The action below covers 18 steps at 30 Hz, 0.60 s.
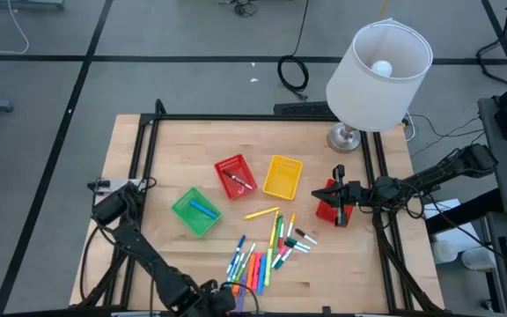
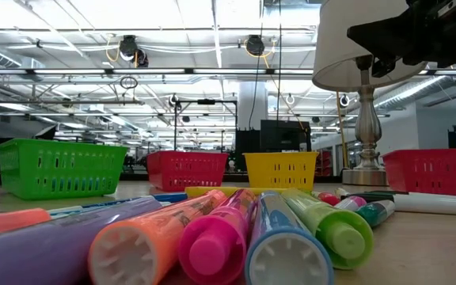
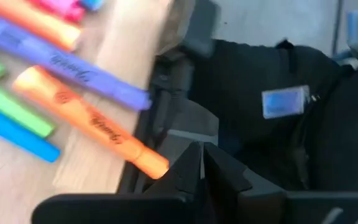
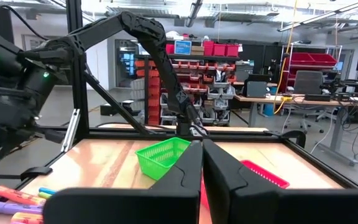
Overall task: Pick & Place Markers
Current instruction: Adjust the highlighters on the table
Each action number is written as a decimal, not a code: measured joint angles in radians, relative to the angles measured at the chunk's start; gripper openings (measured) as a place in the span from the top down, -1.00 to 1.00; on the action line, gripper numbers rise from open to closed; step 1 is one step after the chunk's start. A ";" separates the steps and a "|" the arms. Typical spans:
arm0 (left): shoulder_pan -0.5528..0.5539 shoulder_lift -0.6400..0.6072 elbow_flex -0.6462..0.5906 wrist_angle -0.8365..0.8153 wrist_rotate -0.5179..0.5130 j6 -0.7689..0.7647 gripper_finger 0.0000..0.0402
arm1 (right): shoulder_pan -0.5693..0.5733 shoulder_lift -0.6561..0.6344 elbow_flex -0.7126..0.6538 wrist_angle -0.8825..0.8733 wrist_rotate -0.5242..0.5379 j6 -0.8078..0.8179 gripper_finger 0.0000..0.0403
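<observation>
Left end effector (image 1: 236, 298) sits low at the near edge of the table (image 1: 130, 158), right by the pile of markers (image 1: 262, 255). Its fingers look pressed together w/ nothing between them. Right end effector (image 1: 338, 195) hangs over a red basket (image 1: 328, 211) at the right side, fingers together, empty.

High view: the table is pale wood planks w/ a black metal frame. Markers are thin sticks in orange, blue, green, pink, yellow, spread like a fan near the front middle. A green basket (image 1: 196, 211), a 2nd red basket (image 1: 234, 176) & a yellow basket (image 1: 282, 176) are all mesh plastic boxes. Green one has a blue marker in it. A lamp (image 1: 378, 66) w/ a round white shade and shiny metal foot stands at the back right.

Low view: fat smooth marker caps up close, orange (image 2: 145, 245), pink (image 2: 216, 245), blue (image 2: 279, 253), green (image 2: 331, 226). Baskets stand in a row behind, w/ slotted walls.

Left wrist view: dark pointed fingers (image 3: 188, 174) meet at the tips. Purple (image 3: 61, 62) & orange (image 3: 92, 121) markers lie on the wood near the table edge.

Right wrist view: dark fingers (image 4: 188, 174) closed tight. Green basket (image 4: 160, 155) is ahead on the wood.
</observation>
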 joint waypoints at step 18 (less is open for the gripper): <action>-0.021 0.049 -0.001 0.160 0.126 0.034 0.97 | 0.000 0.000 0.000 -0.001 0.001 -0.007 1.00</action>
